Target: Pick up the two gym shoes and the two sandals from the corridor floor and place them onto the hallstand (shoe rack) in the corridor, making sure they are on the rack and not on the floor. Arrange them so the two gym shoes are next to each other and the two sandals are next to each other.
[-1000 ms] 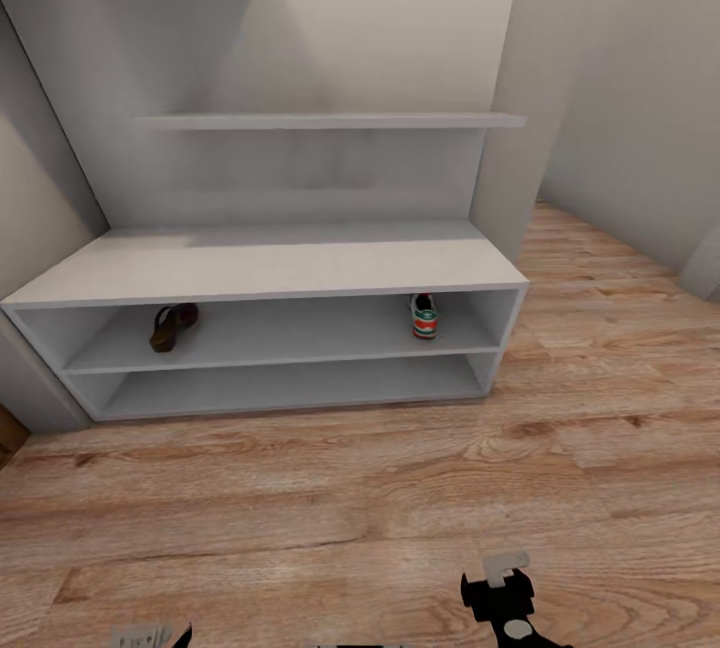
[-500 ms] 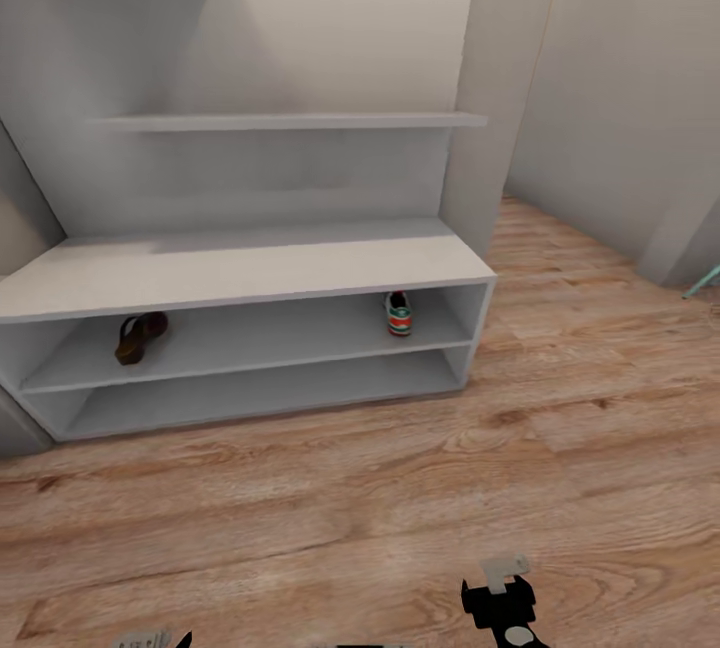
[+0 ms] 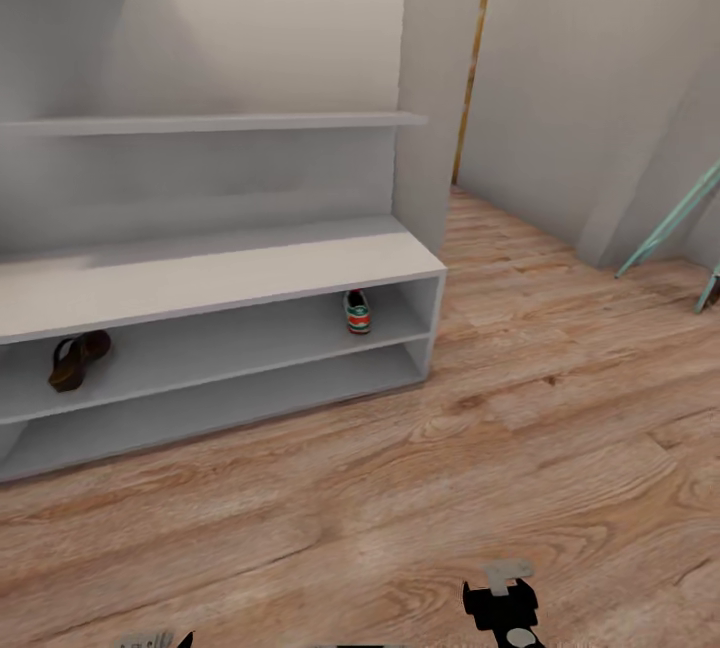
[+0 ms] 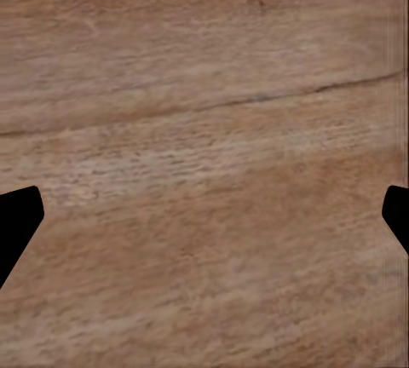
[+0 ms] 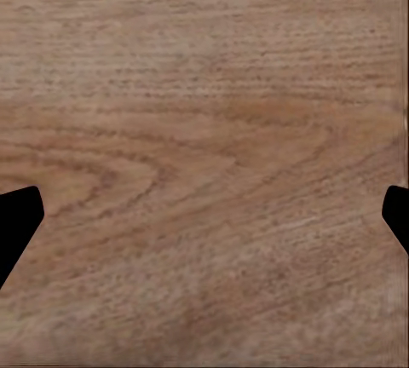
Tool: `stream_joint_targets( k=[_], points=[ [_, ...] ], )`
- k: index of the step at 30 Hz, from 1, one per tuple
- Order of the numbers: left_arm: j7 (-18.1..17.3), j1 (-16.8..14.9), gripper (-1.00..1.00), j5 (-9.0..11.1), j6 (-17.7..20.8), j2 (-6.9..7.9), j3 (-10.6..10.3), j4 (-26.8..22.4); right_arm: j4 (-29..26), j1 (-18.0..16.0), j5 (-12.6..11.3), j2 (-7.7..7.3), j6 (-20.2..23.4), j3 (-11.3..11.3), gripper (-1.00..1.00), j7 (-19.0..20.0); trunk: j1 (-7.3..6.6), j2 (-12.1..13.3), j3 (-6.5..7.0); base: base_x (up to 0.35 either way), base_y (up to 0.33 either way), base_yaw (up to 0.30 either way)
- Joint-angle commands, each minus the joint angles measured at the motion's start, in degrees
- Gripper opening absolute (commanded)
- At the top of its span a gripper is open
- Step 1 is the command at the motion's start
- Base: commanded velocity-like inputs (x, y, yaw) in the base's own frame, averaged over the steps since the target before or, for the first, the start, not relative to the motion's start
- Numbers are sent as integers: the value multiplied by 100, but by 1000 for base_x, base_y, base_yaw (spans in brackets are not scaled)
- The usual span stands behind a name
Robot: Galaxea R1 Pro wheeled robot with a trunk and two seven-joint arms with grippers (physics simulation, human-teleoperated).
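The left end effector is spread wide above bare corridor floor, its two dark fingertips showing at opposite edges of the left wrist view with nothing between them and nothing touched. The right end effector is spread just as wide and just as empty over the plank grain in the right wrist view. In the head view, a black and grey part of the right arm sits at the lower edge, largely cut off; a grey scrap of the left arm barely enters the frame there, too little to make out. Well ahead of both end effectors and off to the left stands the pale grey hallstand, cut off at the frame's left side. On its upper open shelf, near the right end, rests one gym shoe, seen end-on with a red-orange patch. Well apart from it, toward the left on the same shelf, lies one brown sandal. Far ahead to the right, slim teal legs lean near the wall, their upper part cut off.
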Motion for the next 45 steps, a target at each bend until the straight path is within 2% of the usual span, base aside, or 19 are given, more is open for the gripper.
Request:
stream_joint_targets(
  k=[1,12,28,33,35,40,45],
  points=[
    [-20,-2,100,-60,-27,-1,49,3,8,-5,34,2,-16,-48,100,-23,-1,-2,-5,0,0,-298],
    [-21,-5,100,-64,-34,-3,47,-2,4,-4,-143,2,-22,-54,100,-21,-1,-2,-5,0,0,-299],
    [-26,-3,100,-72,-35,4,46,-31,8,-3,-155,-12,-424,-56,100,-43,-1,-2,-5,0,0,-300],
    [-22,-4,100,-71,-36,4,47,-6,8,2,-249,-58,-429,-58,100,-43,-1,-2,-5,0,0,-300],
    [-21,-5,100,-52,-33,6,54,-6,8,21,-369,-73,-431,-55,100,-41,-1,-2,-5,0,0,-300],
    [-19,-5,100,-58,-34,3,55,-1,12,37,-399,-76,-431,-51,100,-41,-1,-2,-5,0,0,-300],
    [-19,-4,100,-66,-29,-1,55,2,13,49,-407,-77,-431,-50,100,-36,-14,5,106,0,0,-300]
  ],
)
